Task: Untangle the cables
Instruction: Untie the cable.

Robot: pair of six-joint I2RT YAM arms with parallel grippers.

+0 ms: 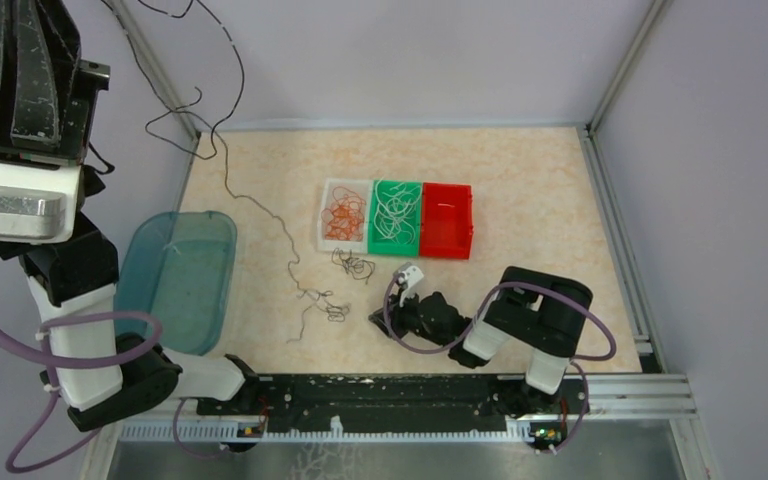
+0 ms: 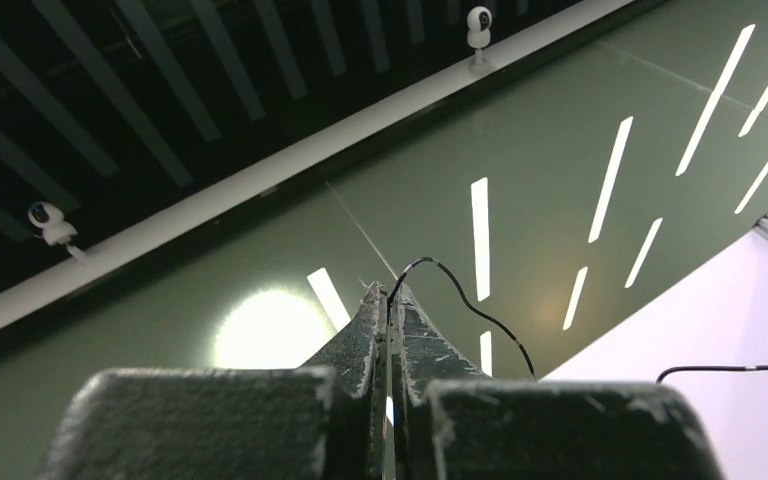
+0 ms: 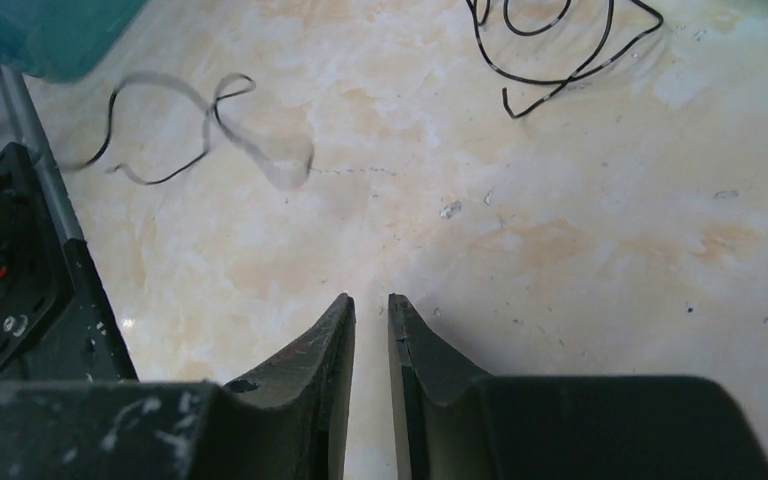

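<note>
My left gripper (image 1: 22, 40) is raised high at the top left, close to the camera. In the left wrist view it (image 2: 390, 295) is shut on a thin black cable (image 2: 470, 300). That long black cable (image 1: 226, 175) hangs down to a small black tangle (image 1: 332, 306) on the table. A second black tangle (image 1: 353, 264) lies near the bins and shows in the right wrist view (image 3: 560, 60). My right gripper (image 1: 376, 318) rests low over the table; its jaws (image 3: 371, 300) are nearly together with nothing between them.
Three bins stand at mid-table: a clear one (image 1: 326, 232) with orange cables (image 1: 342, 215), a green one (image 1: 374, 240) with white cables (image 1: 395, 212), and a red one (image 1: 447, 235). A teal tray (image 1: 175, 275) lies at the left. Metal rails frame the table.
</note>
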